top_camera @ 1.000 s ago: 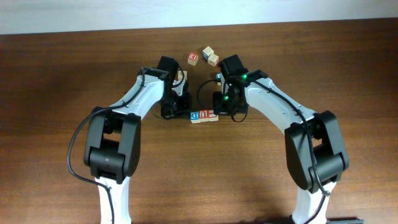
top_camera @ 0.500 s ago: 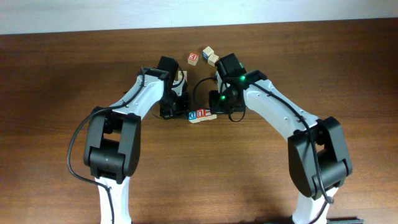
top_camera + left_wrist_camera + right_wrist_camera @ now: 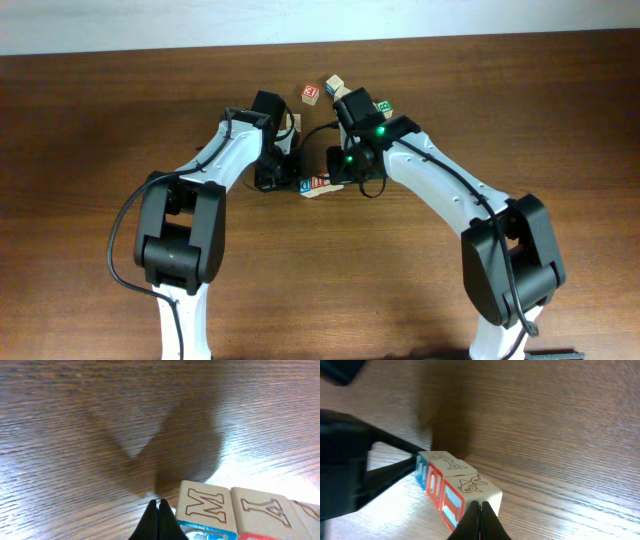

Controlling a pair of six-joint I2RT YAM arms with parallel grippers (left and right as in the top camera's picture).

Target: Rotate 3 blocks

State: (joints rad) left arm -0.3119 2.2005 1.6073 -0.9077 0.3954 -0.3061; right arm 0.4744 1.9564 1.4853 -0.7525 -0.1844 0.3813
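Observation:
Three wooden blocks [image 3: 316, 184] are pinched in a short row between my two grippers, its right end lifted off the table. In the left wrist view the end block [image 3: 207, 502] shows an outlined "M" on top and a blue side. Beside it is a block [image 3: 262, 510] with a red side. My left gripper [image 3: 159, 510] is shut and empty, its tips against the M block's corner. In the right wrist view the row's near block [image 3: 475, 485] carries an animal drawing. My right gripper [image 3: 481, 509] is shut and empty, pressing on that block's end. The left gripper [image 3: 294, 184] and right gripper [image 3: 338, 180] flank the row.
Behind the row lie loose cubes: a red-lettered cube [image 3: 309, 94], a pale cube [image 3: 334, 83], a green-lettered cube [image 3: 383, 107] by the right arm, and one cube [image 3: 292, 126] beside the left arm. The left gripper's black body [image 3: 350, 475] fills the left of the right wrist view.
My right gripper has moved left and slightly back, pushing the row of blocks a little to the left. The left arm has hardly moved.

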